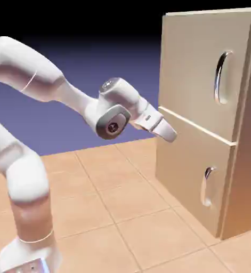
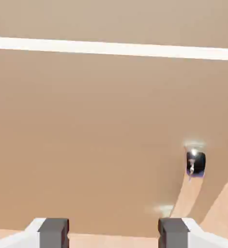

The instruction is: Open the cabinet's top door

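Silver upper handle (image 1: pixel 219 77), above claw (image 2: pixel 114 233) | claw wide, empty | advised: rise clear of top door (image 1: pixel 191 64), straddle handle squarely, then close

tan lower door (image 2: pixel 86 135), curved handle (image 2: pixel 188 189), fingers (image 2: pixel 54 232) apart

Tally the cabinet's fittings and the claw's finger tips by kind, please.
Doors: 2 (top door, bottom door)
Handles: 2 (long, short)
Claw finger tips: 2
Total: 6
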